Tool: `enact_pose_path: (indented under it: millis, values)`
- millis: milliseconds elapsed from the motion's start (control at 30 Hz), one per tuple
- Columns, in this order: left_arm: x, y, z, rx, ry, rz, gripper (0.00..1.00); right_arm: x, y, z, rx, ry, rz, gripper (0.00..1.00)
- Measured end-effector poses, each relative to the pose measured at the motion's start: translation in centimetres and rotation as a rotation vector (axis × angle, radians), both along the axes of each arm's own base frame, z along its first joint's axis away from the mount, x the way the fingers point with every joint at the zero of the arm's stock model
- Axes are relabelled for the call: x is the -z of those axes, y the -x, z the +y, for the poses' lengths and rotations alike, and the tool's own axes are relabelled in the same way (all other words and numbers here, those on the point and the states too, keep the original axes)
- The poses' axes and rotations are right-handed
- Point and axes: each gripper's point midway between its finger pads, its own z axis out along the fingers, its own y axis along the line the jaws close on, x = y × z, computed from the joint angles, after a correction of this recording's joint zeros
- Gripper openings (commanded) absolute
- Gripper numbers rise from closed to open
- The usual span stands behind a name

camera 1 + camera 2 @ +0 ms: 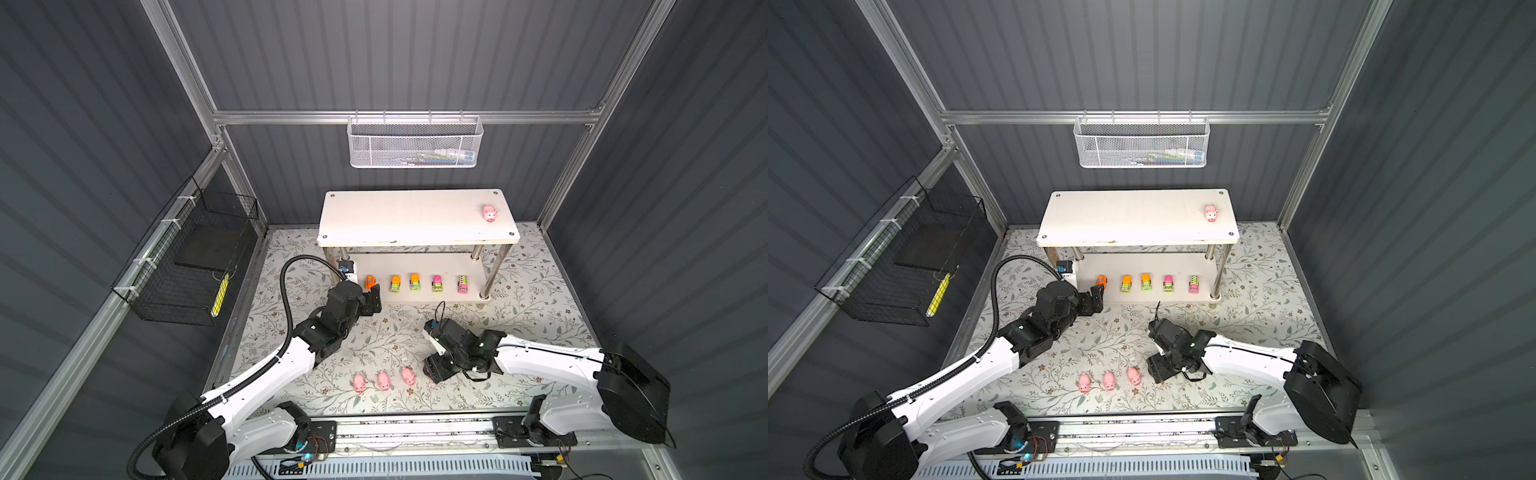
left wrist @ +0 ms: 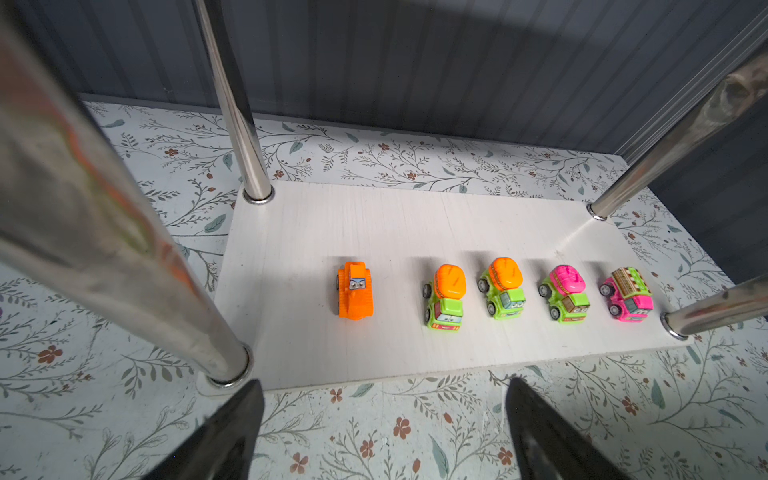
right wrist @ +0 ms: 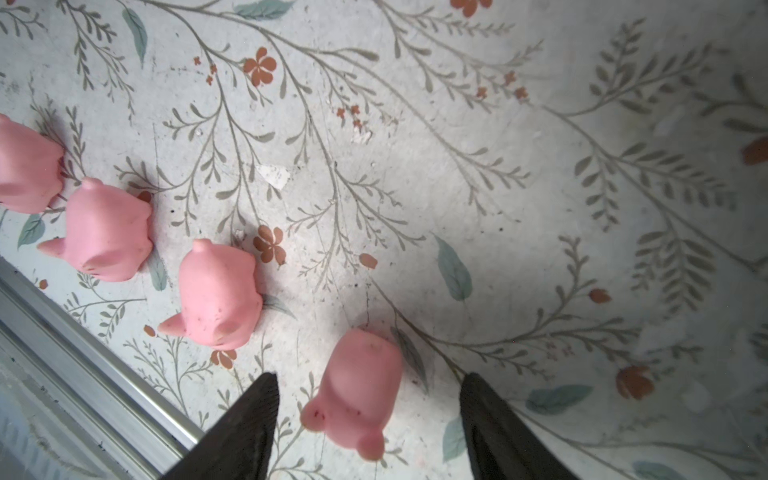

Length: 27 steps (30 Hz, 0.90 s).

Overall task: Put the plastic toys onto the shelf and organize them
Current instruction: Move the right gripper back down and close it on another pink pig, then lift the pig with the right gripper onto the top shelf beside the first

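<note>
my right gripper point(image 3: 369, 376) gaping wide, pig point(image 3: 355, 401) sitting between jaws untouched; judging it light, soft, slippery; aiming for flanks.

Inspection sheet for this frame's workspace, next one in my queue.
Surface: floral table, worn, small chips.
Job's things: five toy vehicles in a row on the shelf, lower board; one pig on its top board; three pigs on the table, a fourth pig beside them.
Clutter: nothing seen.
Pincers: left pincer open, empty, facing the lower board; right pincer open, straddling the fourth pig without touching.
Cables: black hose loops near the shelf; thin wire behind the right pincer.
Surroundings: white mesh basket on back rail; black wire basket on left wall.
</note>
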Motion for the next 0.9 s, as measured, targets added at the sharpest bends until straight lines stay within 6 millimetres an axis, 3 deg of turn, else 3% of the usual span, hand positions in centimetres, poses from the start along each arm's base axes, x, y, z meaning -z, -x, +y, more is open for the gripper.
enact_pose_path:
  millis: [600, 800, 900]
  values:
    - [0.9, -0.2, -0.2, -0.003, -0.013, 0.019, 0.91, 1.9, 1.2, 0.8, -0.054, 0.078, 0.067, 0.52]
    - [0.9, -0.2, -0.2, -0.003, -0.013, 0.019, 0.91, 2.0, 1.3, 0.6, -0.058, 0.095, 0.066, 0.38]
    - [0.9, -0.2, -0.2, -0.003, -0.013, 0.019, 0.91, 1.9, 1.4, 0.5, -0.056, 0.11, 0.065, 0.37]
